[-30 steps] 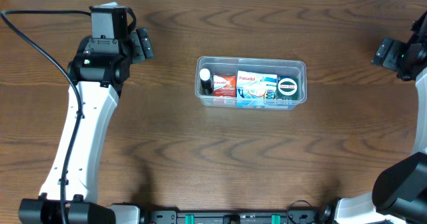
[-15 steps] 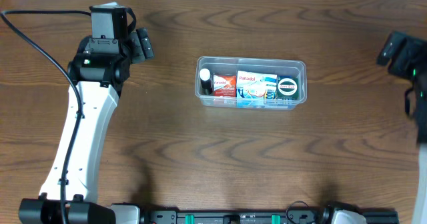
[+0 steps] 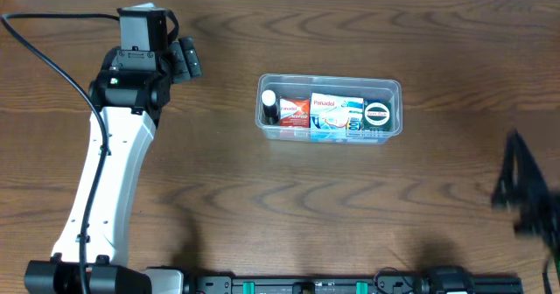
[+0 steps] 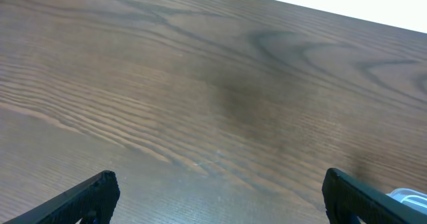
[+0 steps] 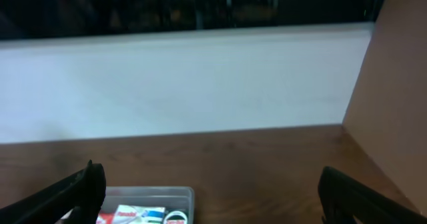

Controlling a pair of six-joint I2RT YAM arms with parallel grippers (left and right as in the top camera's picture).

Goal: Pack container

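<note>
The clear plastic container (image 3: 329, 79) stands at the table's middle. It holds a small white-capped bottle (image 3: 269, 104), a red packet (image 3: 293, 112), a Panadol box (image 3: 337, 110) and a round dark tin (image 3: 378, 113). My left gripper (image 3: 185, 59) is open and empty, left of the container and apart from it; in the left wrist view (image 4: 220, 201) only bare wood lies between its fingers. My right gripper (image 5: 213, 197) is open and empty, and its camera sees the container (image 5: 189, 193) from afar. In the overhead view the right arm (image 3: 525, 193) is a dark blur at the right edge.
The wooden table (image 3: 262, 198) carries only the container. A white wall (image 5: 200, 84) runs behind the table's far edge. A black cable (image 3: 52, 49) runs over the table's left part to the left arm.
The right arm has swung from the far right back corner down to the middle of the right edge, blurred by motion. The left arm and the container have not moved.
</note>
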